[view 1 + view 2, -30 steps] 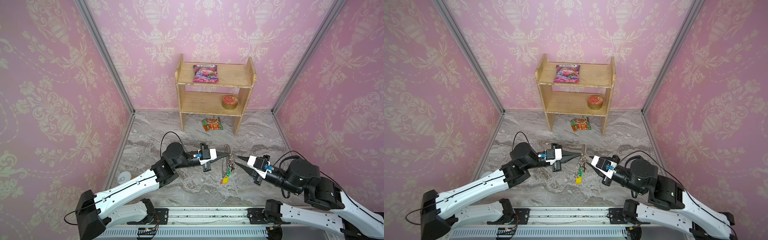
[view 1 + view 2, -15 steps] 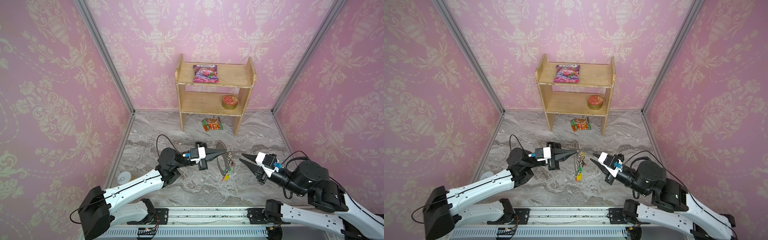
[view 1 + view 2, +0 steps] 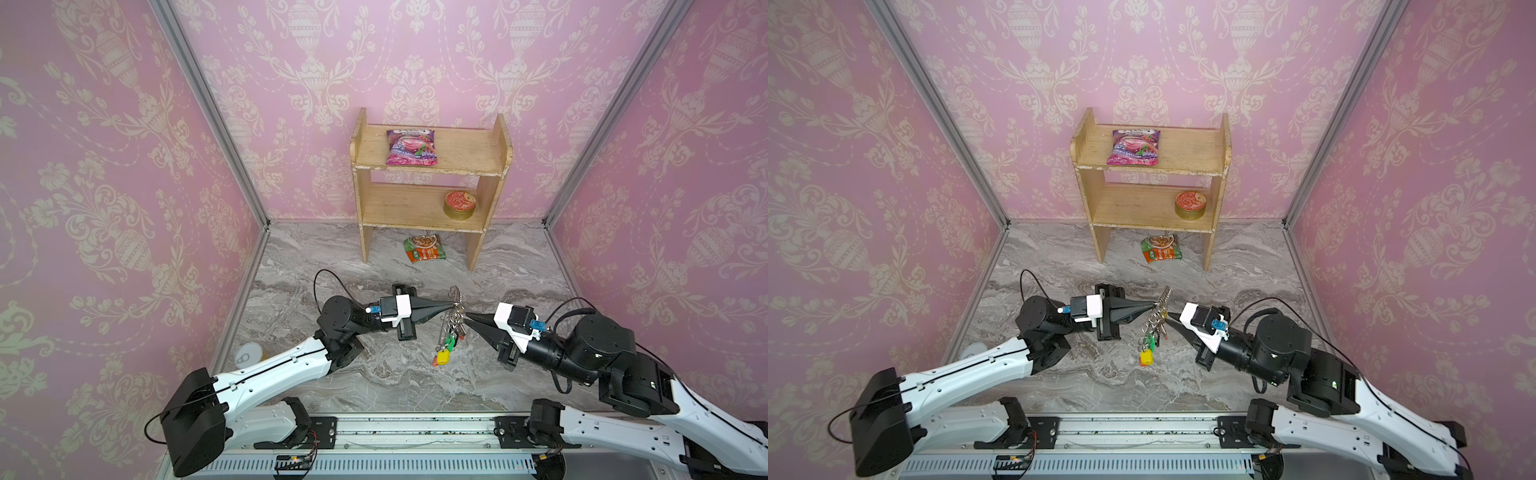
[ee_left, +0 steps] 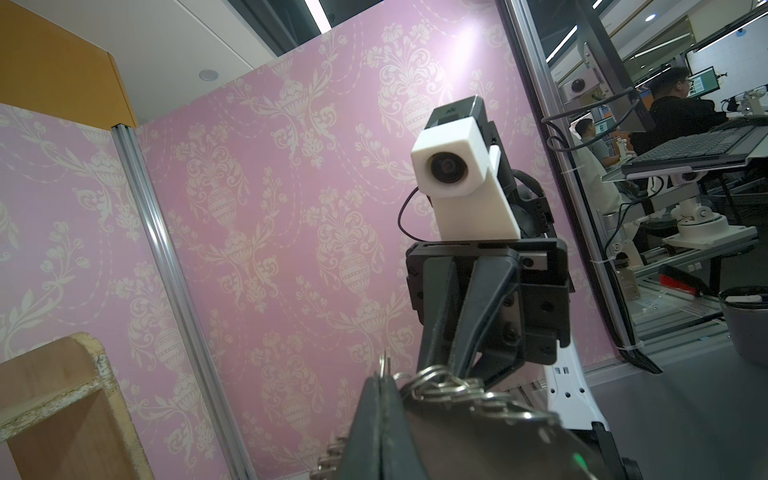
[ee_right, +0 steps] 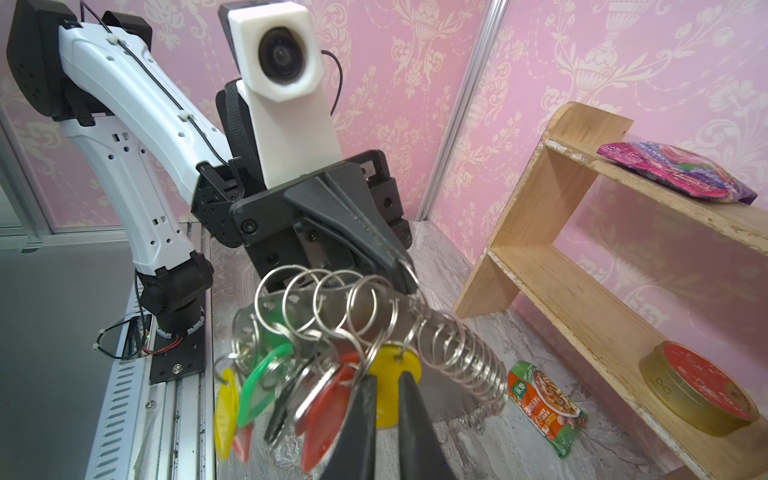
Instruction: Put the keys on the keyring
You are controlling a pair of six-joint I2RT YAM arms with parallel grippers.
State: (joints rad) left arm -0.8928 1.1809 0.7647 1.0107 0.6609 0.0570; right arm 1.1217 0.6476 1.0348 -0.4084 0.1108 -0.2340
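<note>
Pink walls [image 3: 124,166] with pale flower shapes stand all around a grey stone-look surface [image 3: 374,374]. At the back is a small wooden shelf [image 3: 399,203]. A pink bag [image 3: 411,147] lies on its top board and a round tin [image 3: 459,205] sits on the lower board. An orange and green packet [image 3: 424,248] lies on the surface under the shelf.

Near the front, two arms point at each other. The left claw [image 3: 451,306] is squeezed tight on the keyring [image 3: 456,296] and holds it up in the air, off the surface. The keyring hangs between the two claws. Its silver loops stick out in a row along its edge.

The keys [image 3: 446,347] hang down in a bunch from those loops. In the right wrist view you can see their yellow, green and red tags close up.

The right claw [image 3: 467,316] has its tip right at the bunch of loops. Its two fingers [image 5: 365,399] are nearly together, with just a thin gap. A yellow tag [image 5: 390,399] shows in that gap. I cannot tell if the claw is squeezing the tag or only sits around it.
</note>
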